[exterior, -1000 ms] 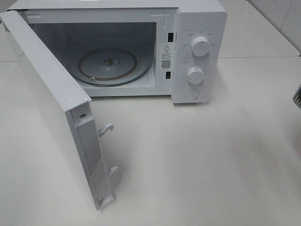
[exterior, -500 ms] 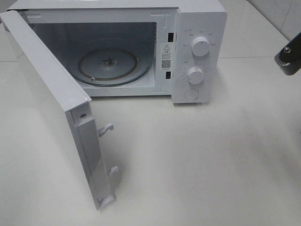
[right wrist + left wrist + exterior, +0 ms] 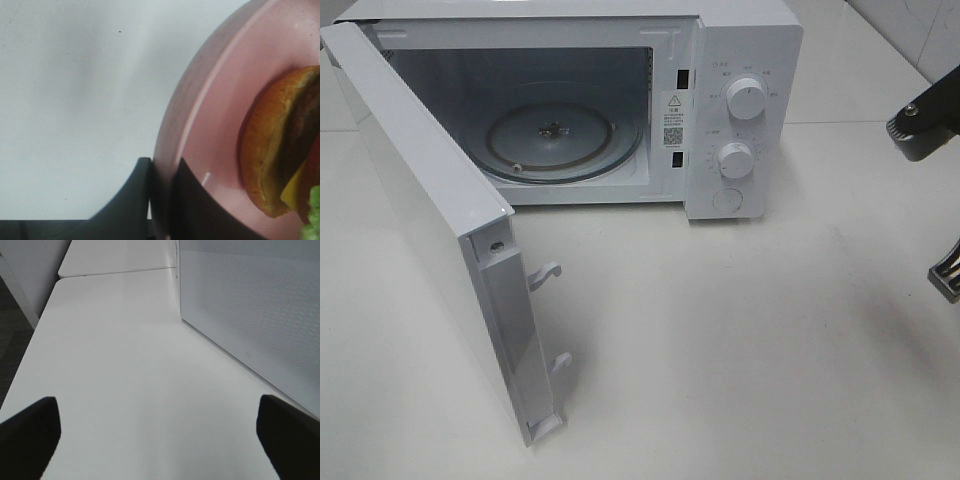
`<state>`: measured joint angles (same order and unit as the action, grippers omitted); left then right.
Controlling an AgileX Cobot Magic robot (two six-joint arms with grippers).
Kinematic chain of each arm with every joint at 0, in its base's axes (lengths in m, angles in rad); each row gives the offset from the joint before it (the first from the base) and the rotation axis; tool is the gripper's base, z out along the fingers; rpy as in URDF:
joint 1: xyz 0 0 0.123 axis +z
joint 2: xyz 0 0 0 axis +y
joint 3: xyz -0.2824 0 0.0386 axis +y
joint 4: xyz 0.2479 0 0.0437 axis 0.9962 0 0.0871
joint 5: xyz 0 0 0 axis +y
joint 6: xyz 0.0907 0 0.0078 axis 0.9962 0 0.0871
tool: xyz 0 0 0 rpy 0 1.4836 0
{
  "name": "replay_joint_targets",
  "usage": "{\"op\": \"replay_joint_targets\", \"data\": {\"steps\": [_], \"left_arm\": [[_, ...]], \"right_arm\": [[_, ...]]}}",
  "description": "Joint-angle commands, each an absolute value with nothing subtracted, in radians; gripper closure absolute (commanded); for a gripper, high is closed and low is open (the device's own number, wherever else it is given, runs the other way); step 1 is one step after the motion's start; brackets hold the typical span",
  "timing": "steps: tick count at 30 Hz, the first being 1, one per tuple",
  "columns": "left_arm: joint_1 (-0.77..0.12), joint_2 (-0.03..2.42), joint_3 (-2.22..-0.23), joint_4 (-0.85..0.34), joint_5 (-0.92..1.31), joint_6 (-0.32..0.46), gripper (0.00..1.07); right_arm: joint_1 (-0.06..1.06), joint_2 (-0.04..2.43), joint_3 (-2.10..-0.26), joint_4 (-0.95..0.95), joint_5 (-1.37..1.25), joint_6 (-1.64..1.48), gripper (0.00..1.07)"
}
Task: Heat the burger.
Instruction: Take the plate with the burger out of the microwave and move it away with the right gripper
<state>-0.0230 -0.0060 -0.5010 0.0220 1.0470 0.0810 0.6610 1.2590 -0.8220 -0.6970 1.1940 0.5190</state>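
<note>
Burger (image 3: 280,145) sat on pink plate (image 3: 210,125), right gripper (image 3: 161,192) fingers clamped on the plate rim, left gripper (image 3: 160,435) fingers spread wide beside microwave door (image 3: 250,305), nothing held.

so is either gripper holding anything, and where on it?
Right gripper is shut on the rim of the pink plate, which carries the burger. Left gripper is open and holds nothing.
</note>
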Motion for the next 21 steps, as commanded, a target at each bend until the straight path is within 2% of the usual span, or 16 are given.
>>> {"op": "replay_joint_targets", "data": {"steps": [1, 21], "left_arm": [[-0.018, -0.024, -0.499, 0.018, 1.040, 0.079, 0.07], [-0.018, -0.024, -0.499, 0.018, 1.040, 0.079, 0.07]], "right_arm": [[0.656, 1.258, -0.829, -0.748, 1.254, 0.537, 1.07], [0.654, 1.371, -0.824, -0.798, 1.252, 0.588, 1.07]]}}
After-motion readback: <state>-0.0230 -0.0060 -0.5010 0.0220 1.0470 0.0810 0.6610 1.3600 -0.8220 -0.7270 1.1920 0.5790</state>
